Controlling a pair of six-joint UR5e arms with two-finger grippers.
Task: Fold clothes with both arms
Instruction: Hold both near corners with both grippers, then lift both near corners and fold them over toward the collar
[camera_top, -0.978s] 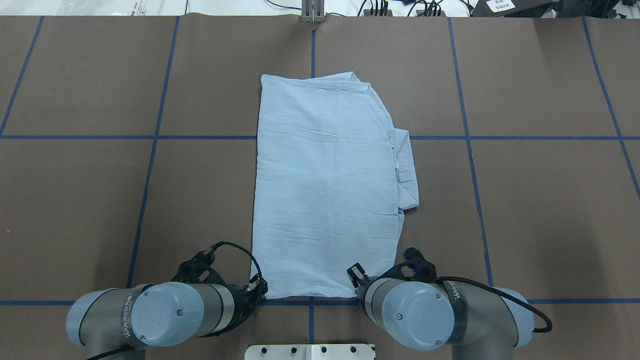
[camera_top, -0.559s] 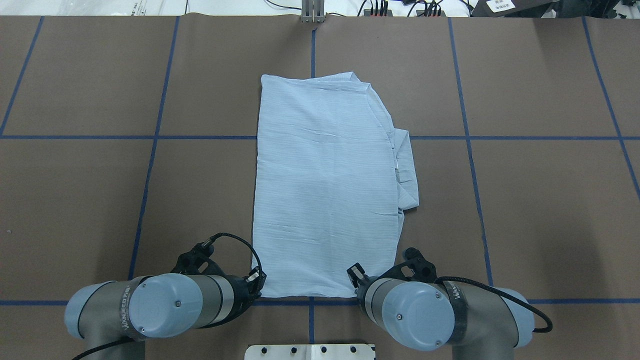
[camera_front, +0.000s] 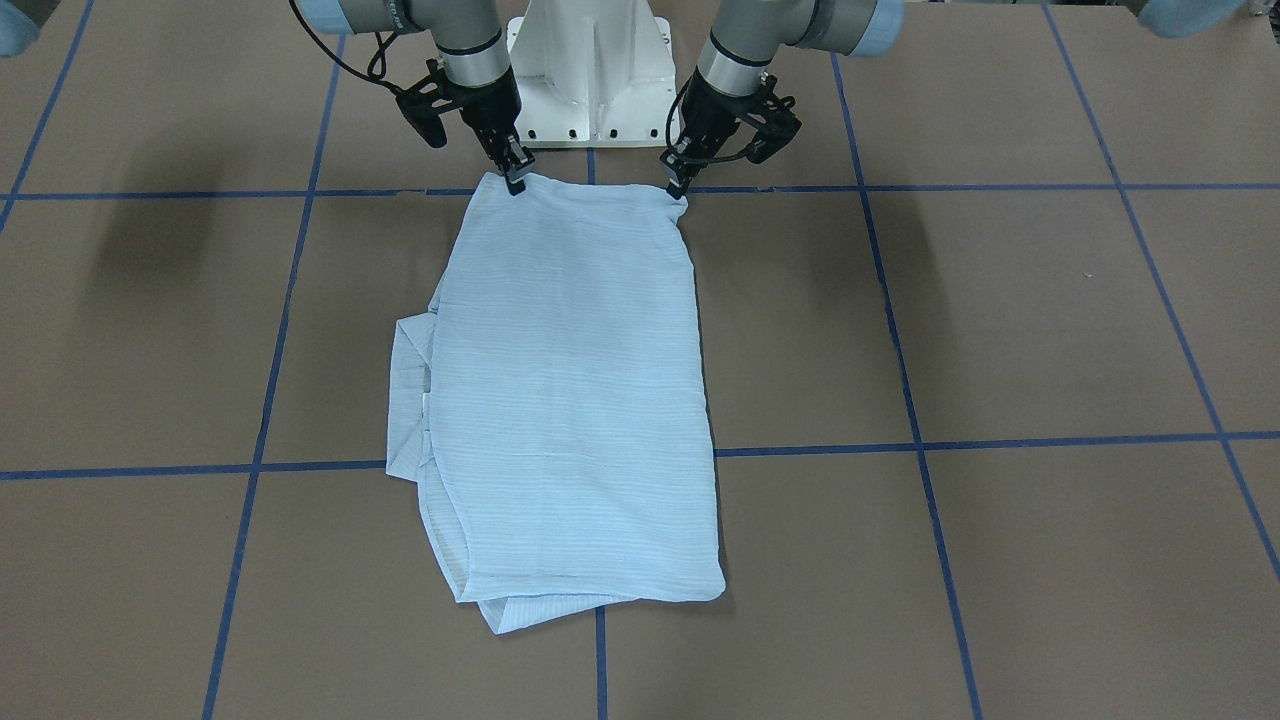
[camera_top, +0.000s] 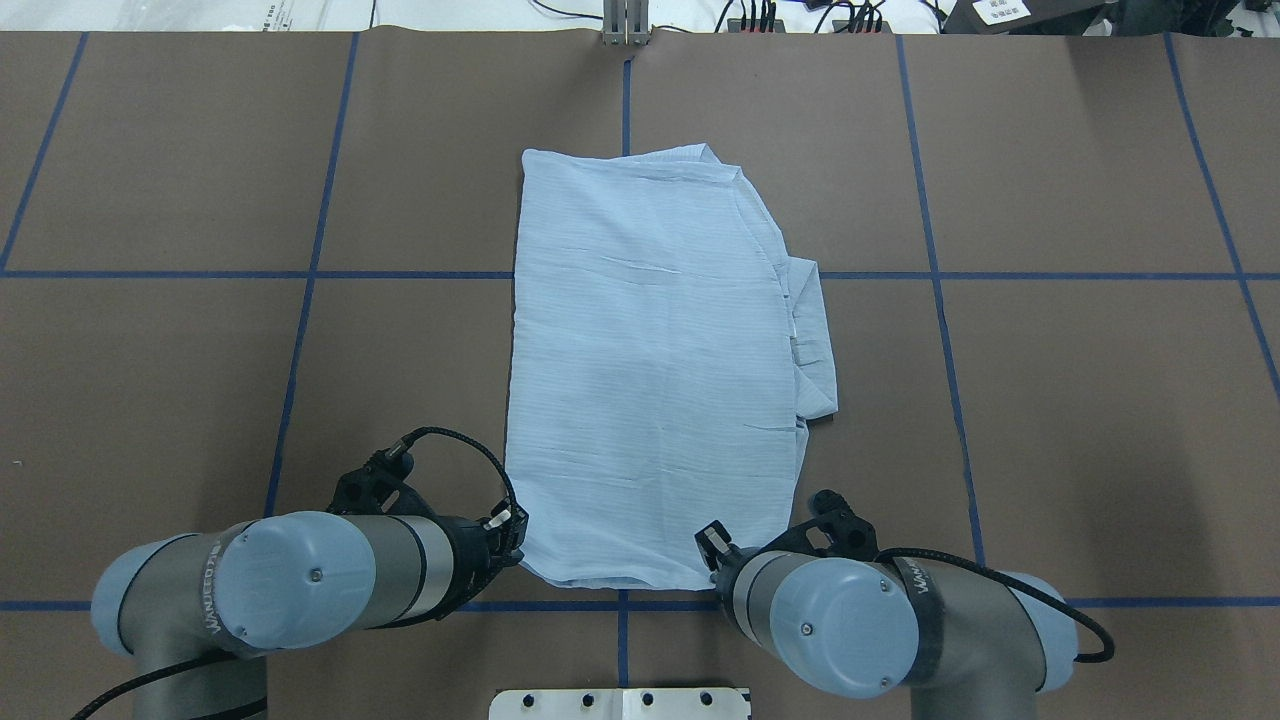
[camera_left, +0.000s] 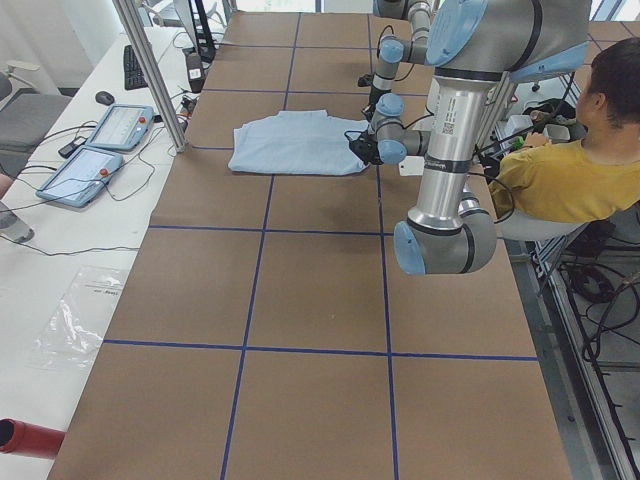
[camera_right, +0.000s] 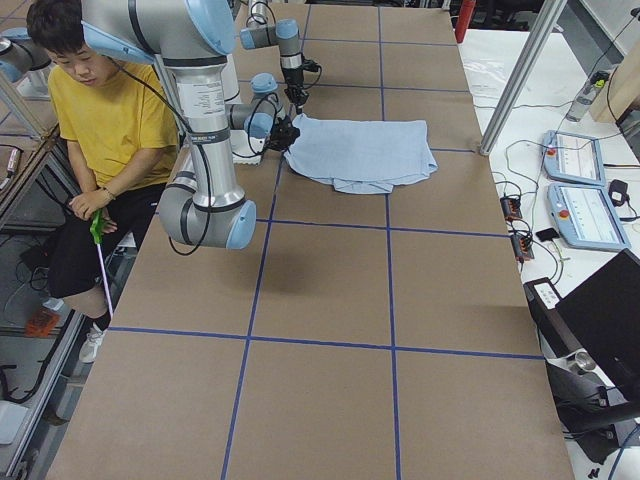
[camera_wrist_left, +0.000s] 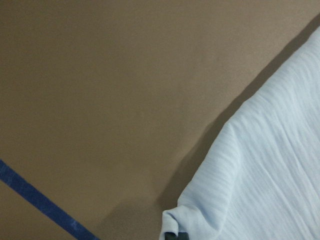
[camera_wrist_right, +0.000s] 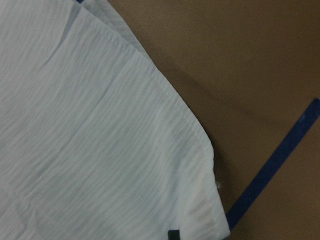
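Left gripper (camera_front: 679, 192): closed narrow on the near-left hem corner of the shirt (camera_top: 650, 370). Your left wrist view shows the cloth bunched up at the tip.
Right gripper (camera_front: 514, 182): fingers drawn together on the near-right hem corner. In your right wrist view a black fingertip (camera_wrist_right: 173, 234) shows against the cloth.
Left arm (camera_top: 300, 585): reaches in low from the table's robot-side edge, its wrist just beside the shirt's left edge.
Right arm (camera_top: 850, 625): reaches in low from the same edge, and its wrist covers the hem corner from overhead.
Shirt: light blue and finely striped, folded to a long panel. It lies flat along the table's middle, with the hem near the robot-side edge and the other end short of the far edge. A folded piece juts out along its right side.
Table (camera_top: 1050, 400): brown surface, gridded with blue tape lines (camera_top: 300, 330).
Base (camera_front: 590, 70): white, at the middle of the robot-side edge, between the arms.
Person (camera_left: 570, 180): in a yellow top, seated beside the robot-side edge.
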